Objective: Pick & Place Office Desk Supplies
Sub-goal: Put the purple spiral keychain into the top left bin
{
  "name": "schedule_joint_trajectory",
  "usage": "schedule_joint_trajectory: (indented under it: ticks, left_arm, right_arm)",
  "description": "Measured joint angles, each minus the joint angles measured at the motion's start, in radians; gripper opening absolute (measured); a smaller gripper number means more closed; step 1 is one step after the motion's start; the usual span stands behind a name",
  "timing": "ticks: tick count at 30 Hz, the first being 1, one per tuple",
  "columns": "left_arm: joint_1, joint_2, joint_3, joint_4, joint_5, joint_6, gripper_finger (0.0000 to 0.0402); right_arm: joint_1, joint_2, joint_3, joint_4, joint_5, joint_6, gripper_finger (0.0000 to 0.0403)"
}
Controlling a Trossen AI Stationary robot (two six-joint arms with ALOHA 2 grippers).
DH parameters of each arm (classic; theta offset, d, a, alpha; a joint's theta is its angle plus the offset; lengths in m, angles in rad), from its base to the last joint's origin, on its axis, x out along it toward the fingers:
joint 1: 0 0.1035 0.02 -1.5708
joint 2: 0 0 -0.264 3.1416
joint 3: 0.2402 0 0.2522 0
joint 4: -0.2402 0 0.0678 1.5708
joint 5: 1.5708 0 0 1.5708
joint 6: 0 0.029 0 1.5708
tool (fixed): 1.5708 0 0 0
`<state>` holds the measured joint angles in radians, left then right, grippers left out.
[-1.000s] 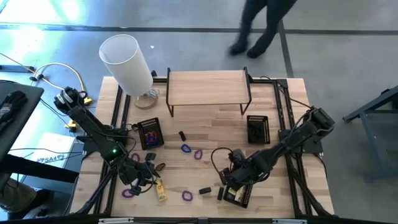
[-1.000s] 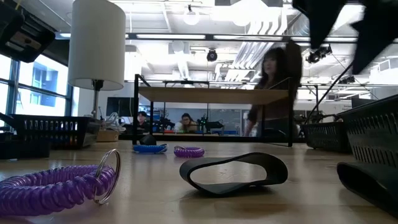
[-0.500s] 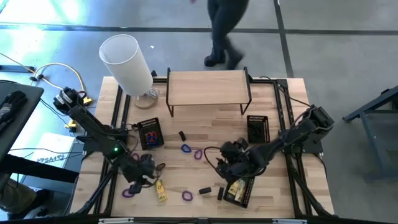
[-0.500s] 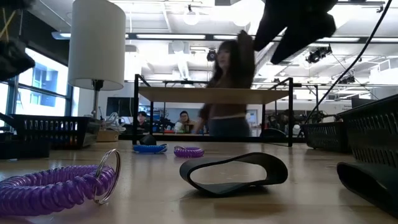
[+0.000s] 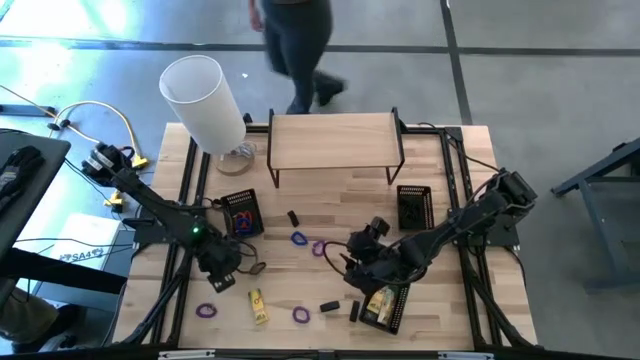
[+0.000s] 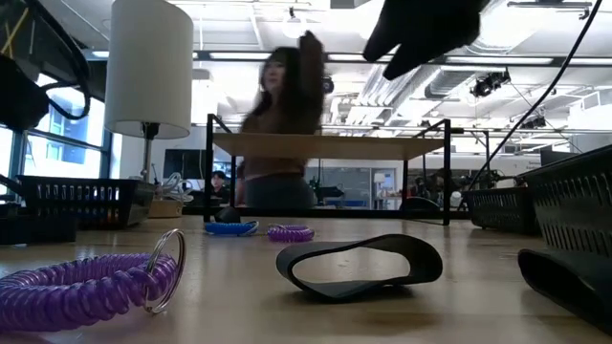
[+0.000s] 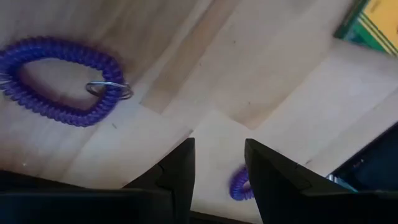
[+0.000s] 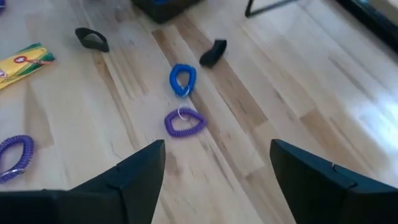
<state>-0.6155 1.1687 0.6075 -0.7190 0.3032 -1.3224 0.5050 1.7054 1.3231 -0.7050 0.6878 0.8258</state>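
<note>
My left gripper (image 5: pixel 228 268) hangs over the table's left half, near the left black mesh tray (image 5: pixel 241 213), part open above a small purple coil loop (image 7: pixel 238 184). Another purple coil with a key ring (image 7: pixel 59 81) and a yellow box (image 5: pixel 258 305) lie on the wood beyond it. My right gripper (image 5: pixel 355 258) stands open above the table's middle, tilted down over a blue loop (image 8: pixel 182 79) and a purple coil (image 8: pixel 185 122), touching neither. A black block (image 8: pixel 213 53) and a black band (image 8: pixel 92 39) lie flat farther off. My left gripper has nothing between its two fingers. One finger (image 7: pixel 273 174) hides part of the small purple coil loop. The fingers point steeply down and the loop is on the wood.
A near black tray (image 5: pixel 385 308) with a yellow piece stands by the front edge, and another tray (image 5: pixel 413 207) stands at the right. At the back are a wooden shelf (image 5: pixel 330 140) and a tall white cylinder (image 5: pixel 203 100). A person (image 5: pixel 295 40) walks behind the table.
My left gripper has gone away from the near edge toward the left tray and rolled about its own line. My right gripper has drawn off the near tray toward the table's middle, rolling too. The person behind the table has walked to the left.
</note>
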Motion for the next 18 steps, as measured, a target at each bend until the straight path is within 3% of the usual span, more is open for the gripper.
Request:
schedule_joint_trajectory:
  ticks: [12, 18]
  left_arm:
    - [0.017, 0.000, 0.000, 0.009, 0.089, -0.219, 0.0136]
    - [0.026, 0.000, 0.000, 0.008, 0.047, -0.305, 0.0175]
  right_arm:
    - [-0.076, 0.000, 0.000, 0.067, -0.029, -0.255, 0.0278]
    - [-0.128, 0.000, 0.000, 0.067, -0.035, -0.381, 0.0278]
